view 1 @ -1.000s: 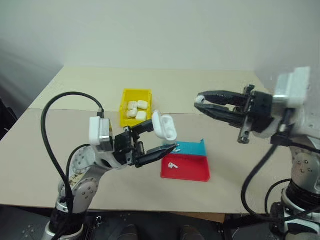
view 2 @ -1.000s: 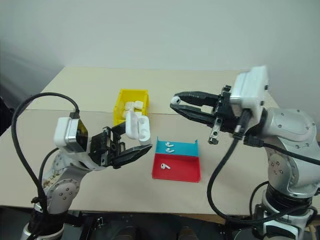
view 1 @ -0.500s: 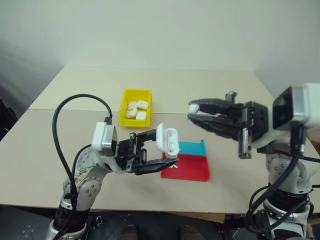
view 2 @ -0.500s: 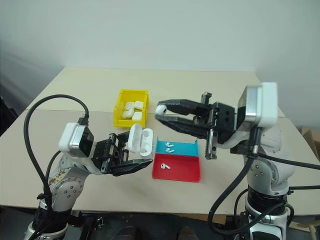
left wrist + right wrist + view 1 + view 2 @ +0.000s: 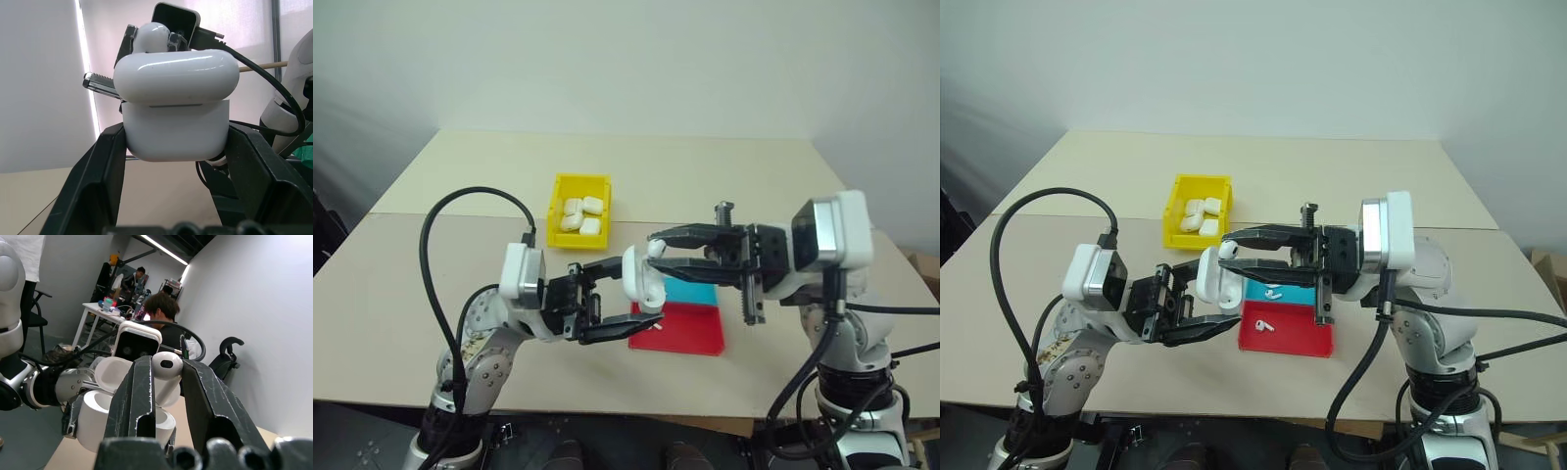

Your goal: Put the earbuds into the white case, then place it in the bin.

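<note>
White plastic is held in both grippers above the near part of the table (image 5: 460,186). The white case (image 5: 641,277) is clamped by its body in the left gripper (image 5: 631,297), with the hinged lid flipped open. One earbud (image 5: 1228,250) is pinched between the fingertips of the right gripper (image 5: 1230,252), directly over the open case and very near to its cavity.

The step in hand is judged to be the insertion of this earbud. For the next move, the stem must be lined up with its socket and lowered with care, and the fingers must be parted only when the earbud is seated. A small error in angle could let the earbud slip to the side. More earbuds (image 5: 1270,292) are seen in the red and blue tray (image 5: 1307,338) just below, so a further pick seems to be needed before the lid is closed.

Both arms are bent inward, so that the grippers point toward each other, roughly level. The bin (image 5: 558,211), yellow and already holding other white cases (image 5: 581,215), stands farther on the table, to the left of the tray.
</note>
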